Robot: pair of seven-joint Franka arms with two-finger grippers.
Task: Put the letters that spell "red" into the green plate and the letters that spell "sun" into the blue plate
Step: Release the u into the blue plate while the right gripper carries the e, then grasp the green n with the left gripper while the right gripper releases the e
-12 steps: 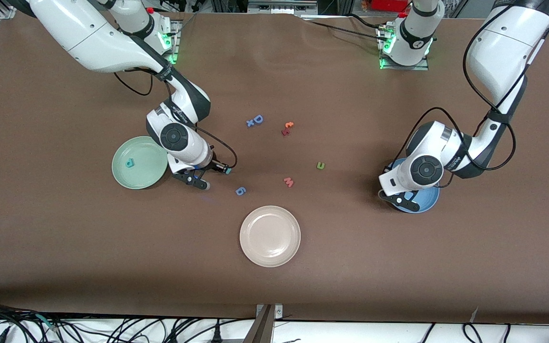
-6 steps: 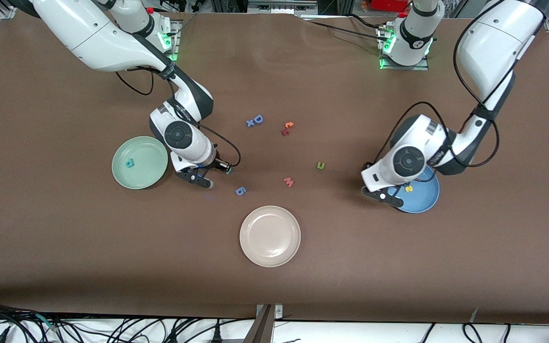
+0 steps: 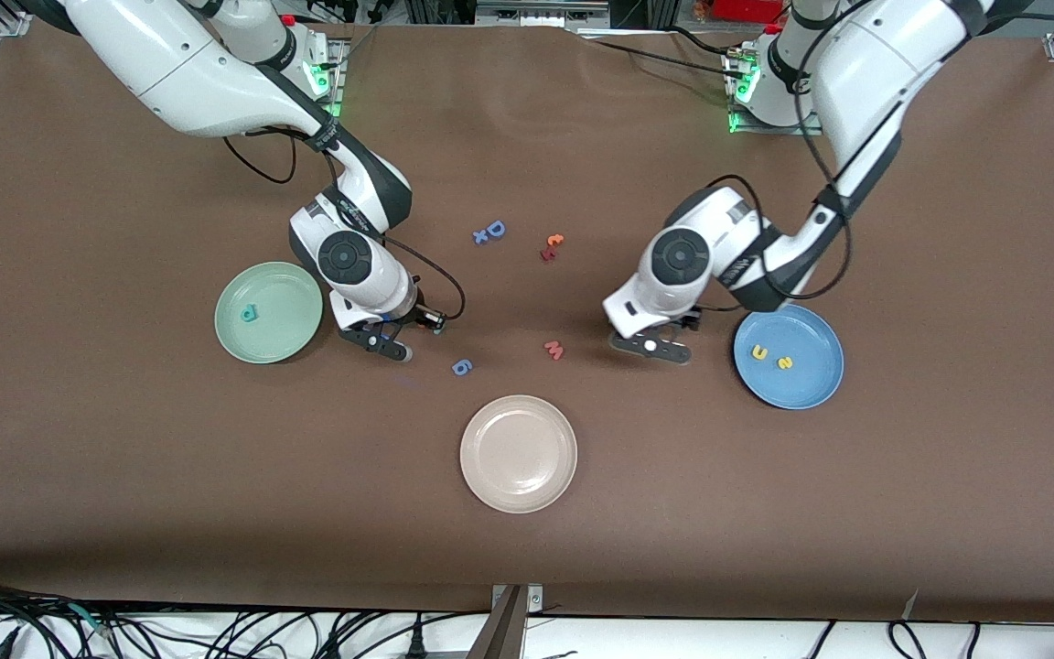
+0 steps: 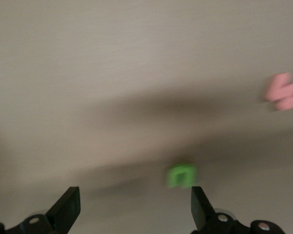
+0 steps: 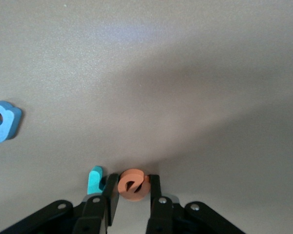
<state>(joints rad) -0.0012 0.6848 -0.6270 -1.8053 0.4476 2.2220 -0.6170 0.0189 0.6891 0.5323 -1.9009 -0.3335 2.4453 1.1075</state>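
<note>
The pale green plate (image 3: pixel 268 312) holds a teal "d" (image 3: pixel 249 314). Beside that plate, toward the table's middle, my right gripper (image 3: pixel 413 334) is down at the table, shut on the orange "e" (image 5: pixel 133 185). The teal "r" (image 5: pixel 95 179) lies just outside one of its fingers (image 5: pixel 110 192). The blue plate (image 3: pixel 811 384) holds a yellow "u" (image 3: pixel 758 351) and a yellow "s" (image 3: pixel 786 362). My left gripper (image 3: pixel 664 334) hangs open over the green "n" (image 4: pixel 181 175), which lies close to one fingertip (image 4: pixel 198 200). The arm hides the "n" in the front view.
A pink "w" (image 3: pixel 553 349) lies beside the left gripper and a blue "g" (image 3: pixel 462 367) near the right gripper. A cream-pink plate (image 3: pixel 518 453) sits nearest the front camera. A blue "D" with a small letter (image 3: pixel 490 231) and a dark red and orange pair (image 3: pixel 552 245) lie farther back.
My left arm swung from over the blue plate to over the "n" and its gripper opened; the "u" and "s" now show in the plate. The right gripper's fingers closed in.
</note>
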